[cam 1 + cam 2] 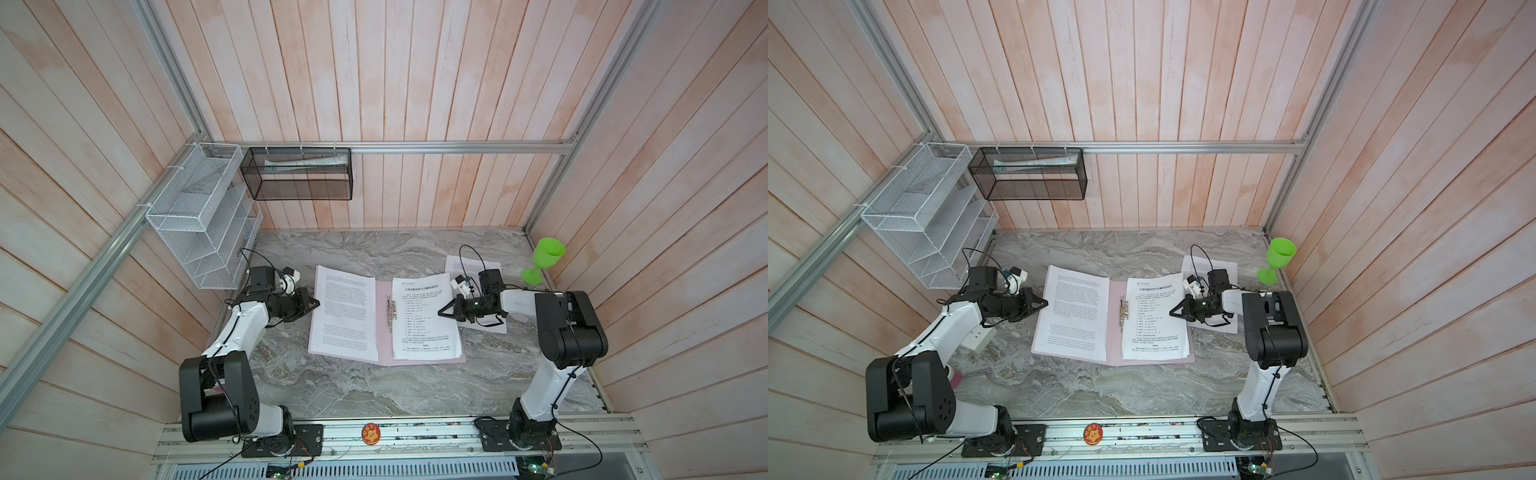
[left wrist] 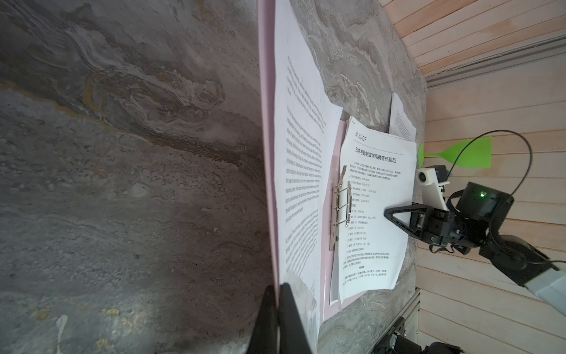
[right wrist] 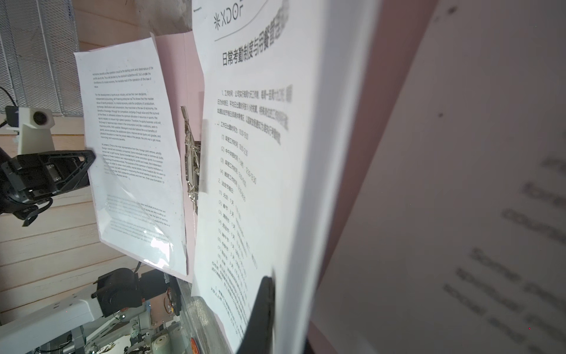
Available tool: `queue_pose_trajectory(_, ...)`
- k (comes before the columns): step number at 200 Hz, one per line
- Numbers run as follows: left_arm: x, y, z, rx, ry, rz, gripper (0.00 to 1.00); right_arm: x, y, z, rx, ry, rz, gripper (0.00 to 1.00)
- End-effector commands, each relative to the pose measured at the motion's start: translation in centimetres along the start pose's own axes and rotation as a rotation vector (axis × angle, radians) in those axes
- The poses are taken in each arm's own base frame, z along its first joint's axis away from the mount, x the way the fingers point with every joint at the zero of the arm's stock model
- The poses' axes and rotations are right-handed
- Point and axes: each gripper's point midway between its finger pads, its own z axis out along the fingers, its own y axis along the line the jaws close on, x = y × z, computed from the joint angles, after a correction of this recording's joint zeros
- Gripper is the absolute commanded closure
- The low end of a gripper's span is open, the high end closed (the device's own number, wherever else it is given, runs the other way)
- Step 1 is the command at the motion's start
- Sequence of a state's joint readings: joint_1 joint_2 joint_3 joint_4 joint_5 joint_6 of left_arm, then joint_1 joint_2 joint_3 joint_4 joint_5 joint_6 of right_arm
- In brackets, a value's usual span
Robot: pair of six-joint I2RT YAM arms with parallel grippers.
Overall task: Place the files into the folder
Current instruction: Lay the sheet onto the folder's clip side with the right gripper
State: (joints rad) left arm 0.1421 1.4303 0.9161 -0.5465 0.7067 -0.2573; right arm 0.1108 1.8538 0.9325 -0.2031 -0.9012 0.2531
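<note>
The pale pink folder (image 1: 384, 328) lies open on the marble table, its silver clip (image 1: 390, 311) along the spine. A text sheet (image 1: 345, 316) covers its left half. A sheet with a bold heading (image 1: 424, 332) tops the files on its right half. A third sheet (image 1: 459, 266) lies behind, partly under the right arm. My left gripper (image 1: 316, 302) is shut on the outer edge of the folder's left cover (image 2: 269, 184). My right gripper (image 1: 440, 312) is shut on the right-hand files (image 3: 260, 184): one finger (image 3: 263, 306) lies on top, its partner hidden beneath.
A green plastic goblet (image 1: 544, 259) stands at the back right corner. A white wire mesh rack (image 1: 199, 216) and a black mesh basket (image 1: 297, 174) hang on the wall at the back left. A white power strip (image 1: 978, 338) lies under the left arm.
</note>
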Motion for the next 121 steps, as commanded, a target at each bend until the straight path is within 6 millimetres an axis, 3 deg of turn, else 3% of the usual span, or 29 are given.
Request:
queue_pose_trajectory(1, 0.1, -0.1, -0.2, -0.007, -0.003, 0.022, 1.00, 0.7, -0.6, 0.4, 0.019, 0.043, 0.002, 1.00)
queue_pose_trajectory(73, 0.2, 0.0, -0.2, -0.008, -0.001, 0.022, 1.00, -0.1, 0.3, -1.6, 0.046, 0.004, -0.077, 1.00)
queue_pose_trajectory(121, 0.1, -0.1, -0.2, -0.004, 0.000, 0.024, 1.00, 0.3, 0.9, -1.2, 0.014, 0.023, -0.105, 1.00)
